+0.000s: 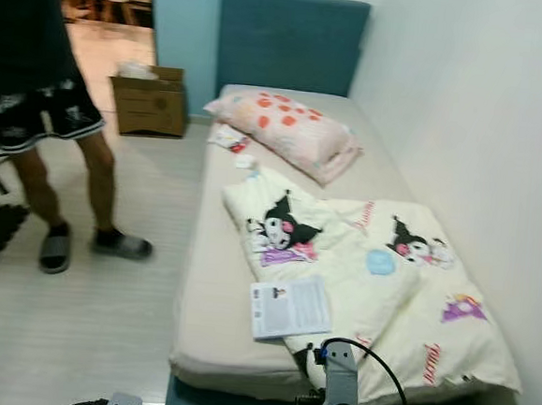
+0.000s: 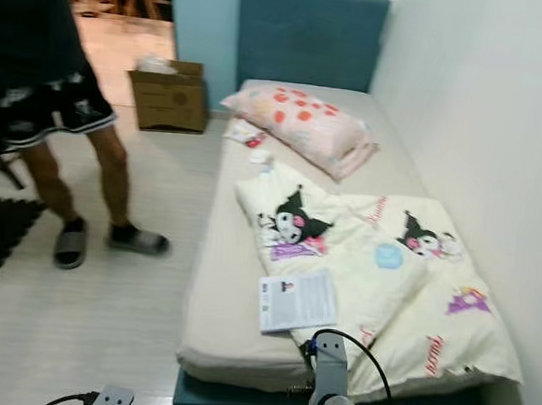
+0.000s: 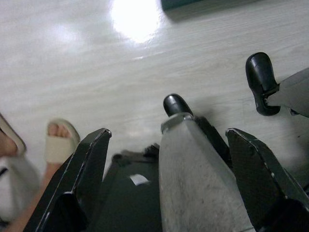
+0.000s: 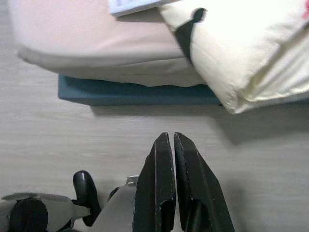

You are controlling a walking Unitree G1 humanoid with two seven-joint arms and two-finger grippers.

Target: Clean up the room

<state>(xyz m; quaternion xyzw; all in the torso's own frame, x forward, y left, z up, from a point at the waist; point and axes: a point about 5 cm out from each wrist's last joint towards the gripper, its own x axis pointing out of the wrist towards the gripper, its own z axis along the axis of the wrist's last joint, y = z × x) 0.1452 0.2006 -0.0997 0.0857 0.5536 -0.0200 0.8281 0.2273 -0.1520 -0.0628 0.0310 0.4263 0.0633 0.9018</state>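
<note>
Beside bed edge — floor, person

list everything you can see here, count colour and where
bed: 1, beige sheet, blue base, against the right wall
headboard: 1, blue, far end of bed
pillow: 1, pink with red spots, near headboard
duvet: 1, cream with cartoon prints, right half of bed
booklet: 1, white, partly on duvet's near edge
small items: a few, white and red, beside pillow
cardboard box: 1, brown, floor left of bed
person: 1, dark clothes, grey slippers, standing left
left gripper: jaws open, over floor
right gripper: jaws shut, over floor before bed
</note>
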